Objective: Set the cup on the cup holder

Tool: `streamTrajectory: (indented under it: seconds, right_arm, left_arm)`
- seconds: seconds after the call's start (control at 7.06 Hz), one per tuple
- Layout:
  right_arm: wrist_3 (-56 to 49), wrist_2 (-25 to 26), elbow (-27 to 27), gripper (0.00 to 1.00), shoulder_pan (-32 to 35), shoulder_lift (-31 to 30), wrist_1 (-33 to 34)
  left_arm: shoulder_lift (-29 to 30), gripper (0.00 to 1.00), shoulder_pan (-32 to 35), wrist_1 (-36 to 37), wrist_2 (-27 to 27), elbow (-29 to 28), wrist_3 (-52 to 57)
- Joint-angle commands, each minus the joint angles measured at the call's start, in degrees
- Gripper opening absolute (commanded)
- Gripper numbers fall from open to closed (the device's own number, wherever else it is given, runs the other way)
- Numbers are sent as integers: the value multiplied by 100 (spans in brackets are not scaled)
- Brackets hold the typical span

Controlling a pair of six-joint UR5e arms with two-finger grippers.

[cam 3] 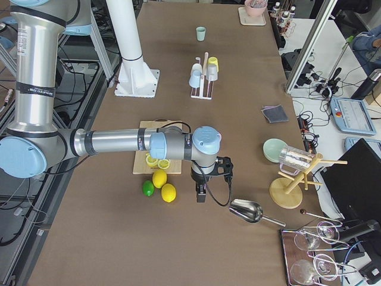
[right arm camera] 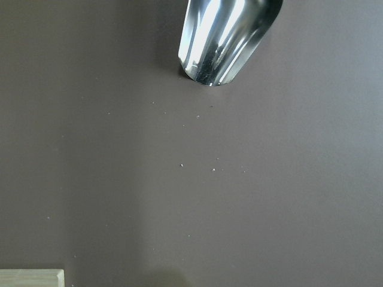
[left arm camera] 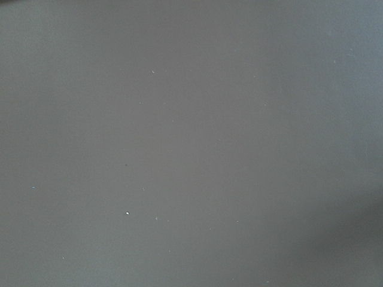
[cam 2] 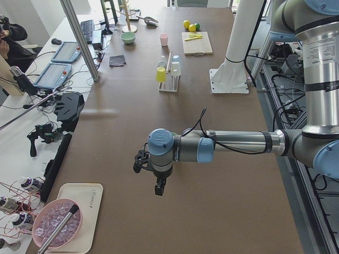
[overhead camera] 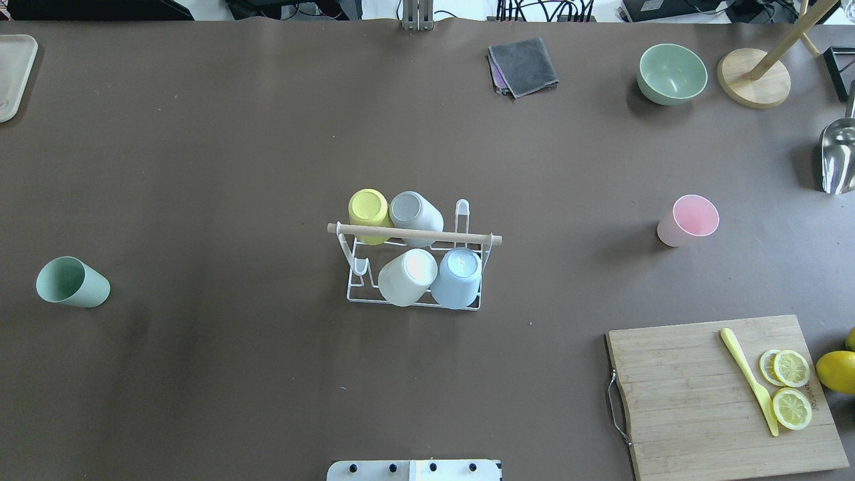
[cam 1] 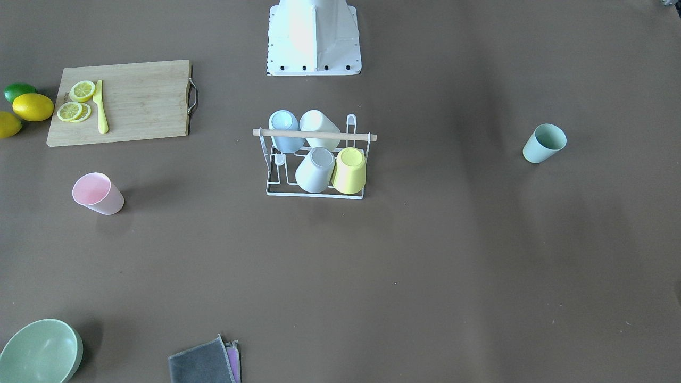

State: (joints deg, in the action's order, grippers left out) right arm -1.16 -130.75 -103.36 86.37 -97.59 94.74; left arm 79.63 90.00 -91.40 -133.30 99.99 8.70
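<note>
The cup holder [cam 1: 319, 135] is a white wire rack with a wooden rod on top and stands mid-table [overhead camera: 414, 233]. It carries a yellow, a grey, a white and a blue cup. A pink cup [cam 1: 98, 194] lies loose on the robot's right side [overhead camera: 688, 220]. A green cup [cam 1: 544, 142] lies loose on its left side [overhead camera: 72, 282]. My left gripper [cam 2: 159, 189] hangs over bare table far from the rack, seen only in the exterior left view. My right gripper [cam 3: 201, 195] hangs beyond the lemons, seen only in the exterior right view. I cannot tell whether either is open or shut.
A cutting board [cam 1: 138, 101] with lemon slices and a yellow knife lies at the robot's right, with lemons and a lime [cam 1: 32, 106] beside it. A green bowl [overhead camera: 671, 73], folded cloths [overhead camera: 524, 65], a metal scoop [right arm camera: 227, 36] and a wooden stand [overhead camera: 755, 77] sit at the far side.
</note>
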Motion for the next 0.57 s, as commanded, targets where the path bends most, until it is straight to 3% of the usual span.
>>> streamTrajectory:
  seconds: [0.0,0.28,0.42]
  right_arm:
    - [178,41,0,100,-469,431,254]
    - [169,49,35,100,-996,1352,1367]
    - [178,206,18,100,-1138,1565,1494]
  left_arm:
    - [8,98,0,25,-12,20,0]
    - [-18,98,0,43,-12,47,0]
    - [52,98,-17,52,-12,56,0]
